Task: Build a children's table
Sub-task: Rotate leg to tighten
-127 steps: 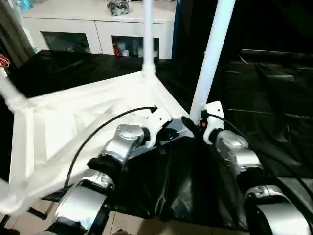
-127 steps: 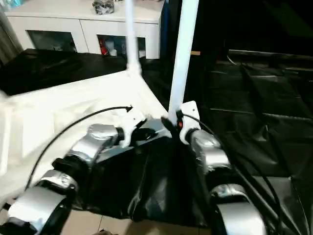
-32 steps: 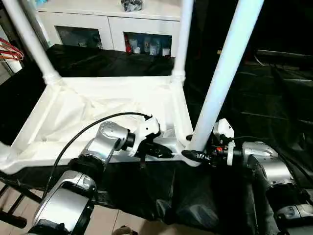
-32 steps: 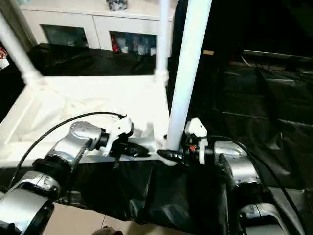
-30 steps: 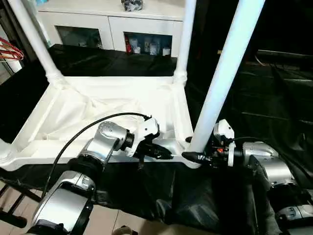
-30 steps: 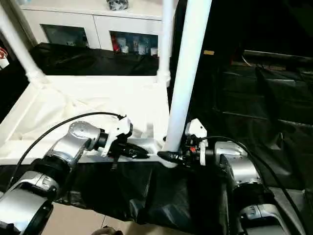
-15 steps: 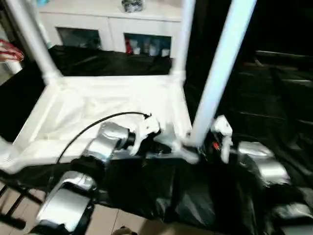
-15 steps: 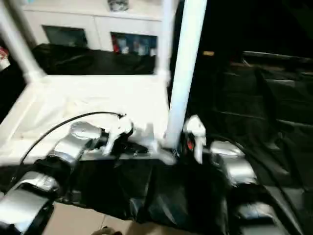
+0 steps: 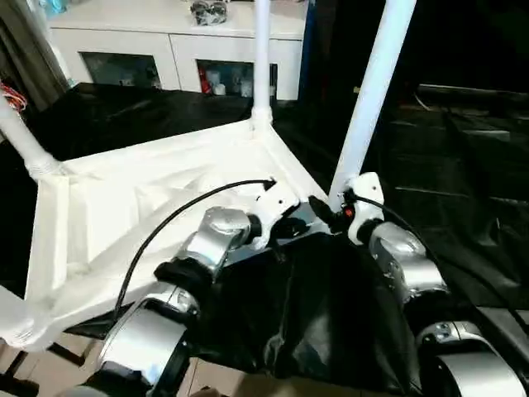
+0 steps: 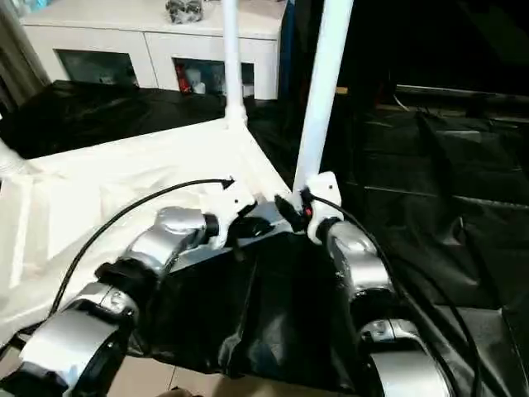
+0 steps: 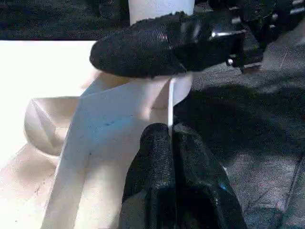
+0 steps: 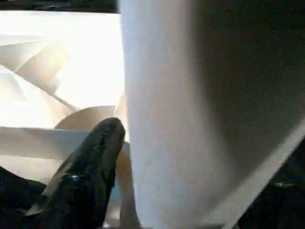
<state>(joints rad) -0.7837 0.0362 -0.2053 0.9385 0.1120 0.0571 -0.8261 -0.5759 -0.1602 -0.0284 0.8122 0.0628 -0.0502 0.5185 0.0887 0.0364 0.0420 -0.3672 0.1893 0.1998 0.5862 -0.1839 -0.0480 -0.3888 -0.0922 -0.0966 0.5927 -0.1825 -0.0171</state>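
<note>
The white children's table lies upside down, its ribbed top (image 9: 124,198) facing up. Legs stand in its corner sockets: a near one (image 9: 372,99), a far one (image 9: 262,58) and one at the left (image 9: 21,136). My left gripper (image 9: 291,225) is shut on the thin rim of the top beside the near right corner; its fingertips (image 11: 162,143) pinch that edge. My right gripper (image 9: 326,213) holds the base of the near leg (image 12: 167,119), with one finger (image 12: 90,176) pressed against it and the other hidden behind it.
A white cabinet with glass doors (image 9: 173,50) stands at the back. Black sheeting (image 9: 463,165) covers the surface to the right and behind, and hangs down in front (image 9: 314,314) below the held corner. Bare floor shows at the near left.
The table has swung round: the held near right corner moved forward and higher in the picture, so the top now sits at an angle. Both grippers kept their hold.
</note>
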